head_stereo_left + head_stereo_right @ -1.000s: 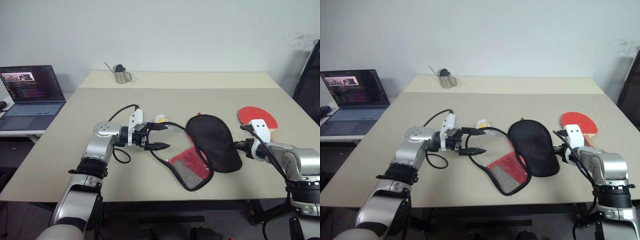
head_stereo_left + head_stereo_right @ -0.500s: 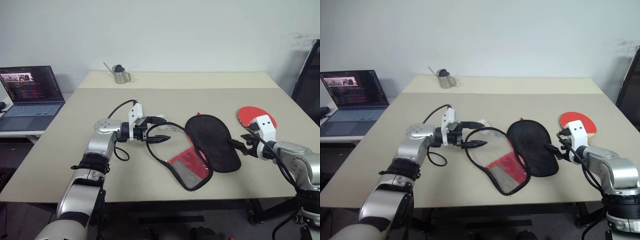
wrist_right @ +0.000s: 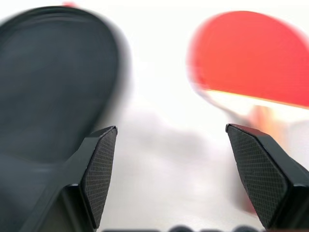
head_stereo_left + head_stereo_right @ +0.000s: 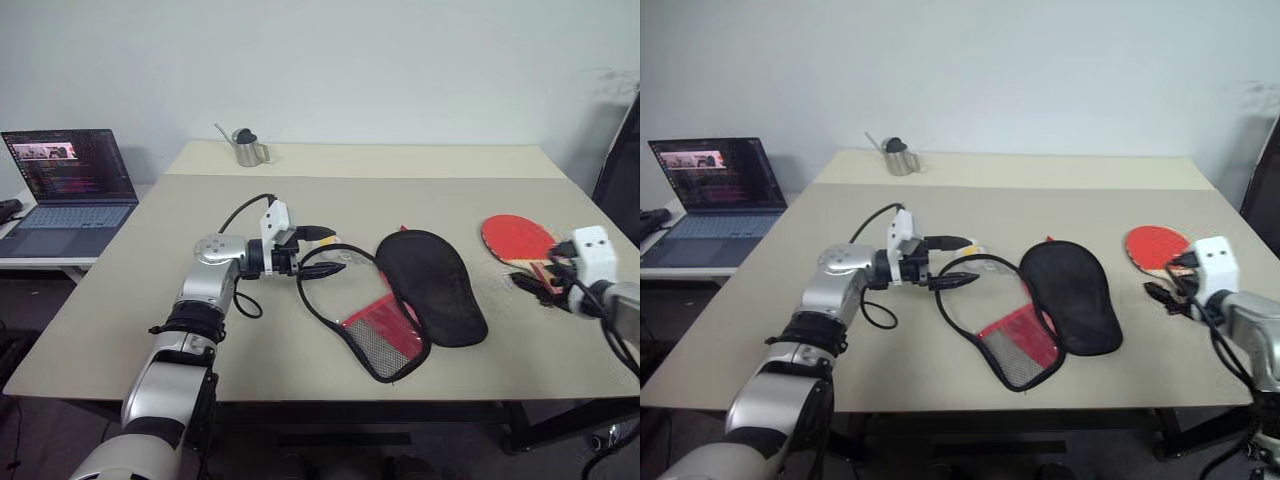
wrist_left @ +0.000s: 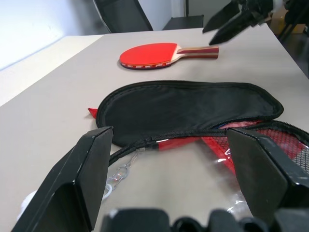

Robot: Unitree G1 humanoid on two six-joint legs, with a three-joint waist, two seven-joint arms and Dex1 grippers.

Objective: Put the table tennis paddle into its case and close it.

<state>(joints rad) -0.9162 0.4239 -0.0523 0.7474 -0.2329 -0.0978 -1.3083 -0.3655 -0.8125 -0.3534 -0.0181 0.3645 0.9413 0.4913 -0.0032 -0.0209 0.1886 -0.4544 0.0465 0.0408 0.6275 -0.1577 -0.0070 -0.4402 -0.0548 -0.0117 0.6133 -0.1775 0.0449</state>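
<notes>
The case (image 4: 432, 285) lies open in the middle of the table, its black flap folded to the right and its red and mesh half (image 4: 380, 335) towards the front edge. My left gripper (image 4: 320, 252) is open at the case's left rim, and the black zip edge (image 5: 145, 142) runs across between its fingers without being gripped. The table tennis paddle (image 4: 518, 238) lies red face up at the right, also seen as the paddle (image 5: 149, 54) beyond the case. My right gripper (image 4: 528, 282) is open beside the paddle's handle, clear of the case.
A metal watering can (image 4: 245, 148) stands at the table's far left. A laptop (image 4: 65, 190) sits on a side desk to the left. A black chair (image 4: 620, 170) stands beyond the right edge. A small white and yellow object (image 4: 975, 247) lies by the left gripper.
My right gripper has opened, let go of the case's black flap and swung right to the paddle's handle. The left arm has barely moved.
</notes>
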